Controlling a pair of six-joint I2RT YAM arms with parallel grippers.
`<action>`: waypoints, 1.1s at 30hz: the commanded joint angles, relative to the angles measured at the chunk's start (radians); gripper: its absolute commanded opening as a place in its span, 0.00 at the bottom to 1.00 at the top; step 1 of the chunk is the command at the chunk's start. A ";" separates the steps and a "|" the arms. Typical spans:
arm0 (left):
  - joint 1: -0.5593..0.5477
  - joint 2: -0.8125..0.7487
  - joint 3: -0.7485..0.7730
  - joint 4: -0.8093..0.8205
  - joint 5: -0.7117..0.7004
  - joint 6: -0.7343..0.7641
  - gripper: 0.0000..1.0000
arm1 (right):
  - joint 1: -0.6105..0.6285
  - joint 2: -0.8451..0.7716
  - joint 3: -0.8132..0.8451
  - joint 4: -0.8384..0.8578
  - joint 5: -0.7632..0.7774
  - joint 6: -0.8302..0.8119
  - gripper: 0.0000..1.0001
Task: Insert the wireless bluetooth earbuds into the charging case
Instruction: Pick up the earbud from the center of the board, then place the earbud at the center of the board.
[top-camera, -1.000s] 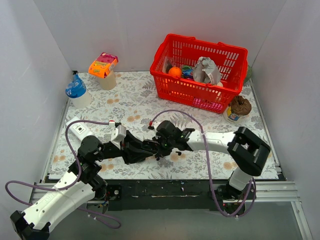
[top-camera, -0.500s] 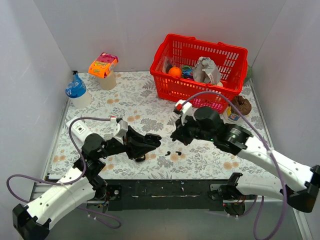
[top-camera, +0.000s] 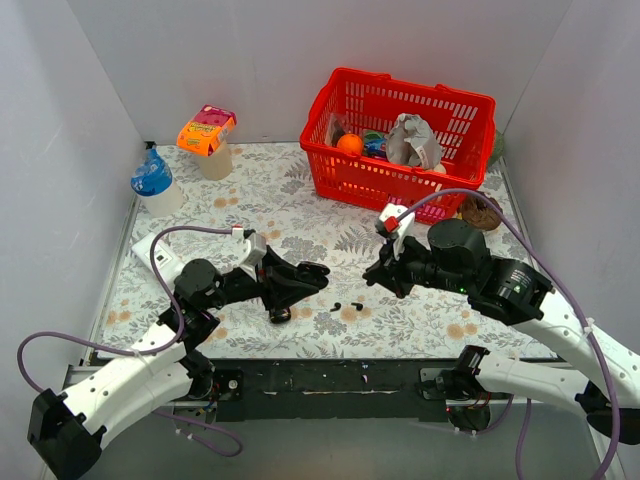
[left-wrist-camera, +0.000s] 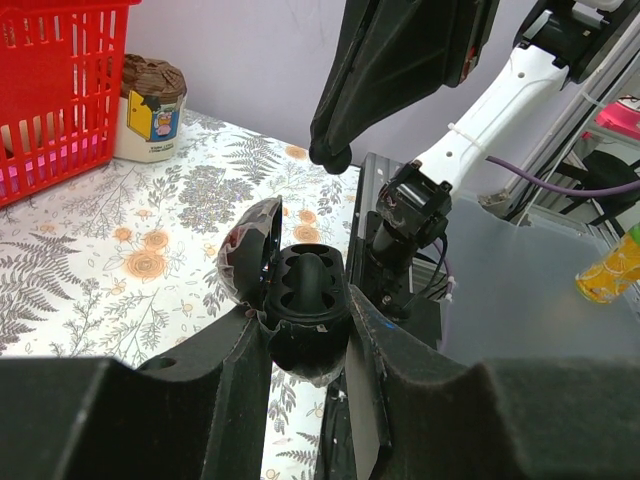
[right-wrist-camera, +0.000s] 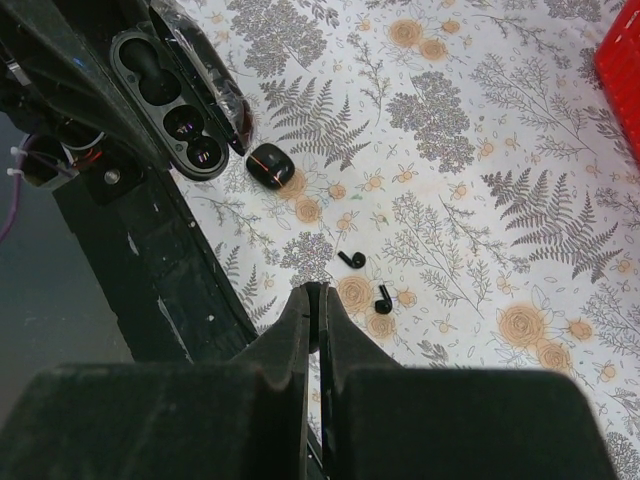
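Left gripper: we see it clamped on the open case.
Right gripper: fingers pressed together, empty, hovering over the earbuds.
Earbuds: we find two lying on the table, outside the case.

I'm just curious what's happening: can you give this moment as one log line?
left gripper: shut on open charging case | right gripper: shut, empty | earbuds: two loose on table, outside case
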 joint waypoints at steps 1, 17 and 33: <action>-0.003 -0.025 0.028 0.008 0.017 0.011 0.00 | 0.002 0.009 0.028 0.007 -0.022 -0.031 0.01; -0.003 -0.048 -0.026 0.054 -0.075 0.062 0.00 | 0.001 0.118 0.099 0.122 0.051 0.354 0.01; -0.003 -0.175 -0.106 0.058 -0.155 -0.036 0.00 | -0.372 0.241 -0.474 0.605 0.018 0.798 0.01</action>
